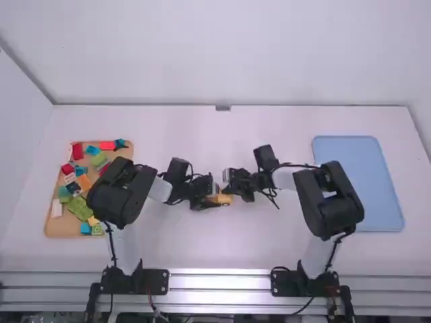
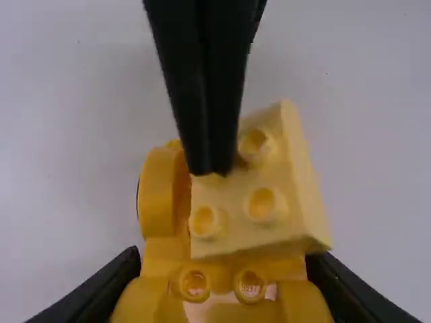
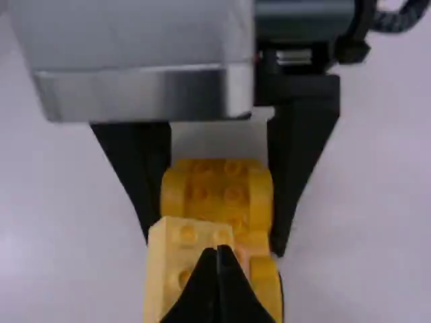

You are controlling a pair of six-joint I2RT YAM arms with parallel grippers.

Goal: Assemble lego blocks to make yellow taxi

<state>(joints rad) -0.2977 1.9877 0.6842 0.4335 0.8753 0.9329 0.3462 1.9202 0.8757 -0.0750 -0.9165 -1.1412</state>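
You held a deep-yellow, studded plastic taxi base (image 3: 246, 202).
Your left tool (image 1: 217, 200) pinched its sides; a pale-yellow plastic block (image 2: 242, 237) sat askew on that base, your right tool (image 1: 227, 192) pressed together at the block's studded face.

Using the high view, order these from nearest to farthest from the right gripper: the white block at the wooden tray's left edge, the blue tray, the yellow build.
From the right gripper:
1. Yellow build, right at its fingertips.
2. Blue tray, over on the right.
3. White block, far left, in the wooden tray.
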